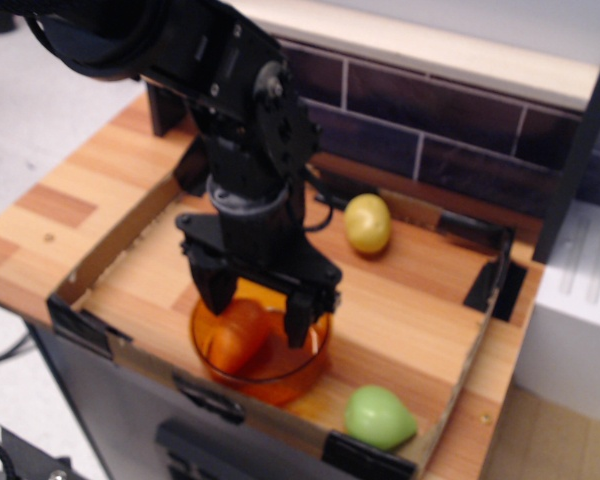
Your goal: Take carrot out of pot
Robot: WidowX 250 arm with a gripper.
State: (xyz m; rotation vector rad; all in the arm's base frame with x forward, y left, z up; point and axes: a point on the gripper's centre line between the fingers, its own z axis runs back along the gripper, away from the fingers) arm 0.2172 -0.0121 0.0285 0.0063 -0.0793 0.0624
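The orange carrot (235,334) lies inside the translucent orange pot (280,375), on its left side. The pot sits at the front of a shallow cardboard tray. My black gripper (257,311) hangs straight over the pot with its jaws open. One finger (216,290) is at the pot's back left rim near the carrot's top, the other finger (299,320) reaches into the pot on the right. The carrot lies between them, not gripped. The frame is slightly blurred.
The cardboard tray (130,238) with black corner clips rests on a wooden table. A yellow-green round toy (367,222) lies at the tray's back. A light green pear-like toy (379,416) lies at the front right. A dark tiled wall (430,140) stands behind.
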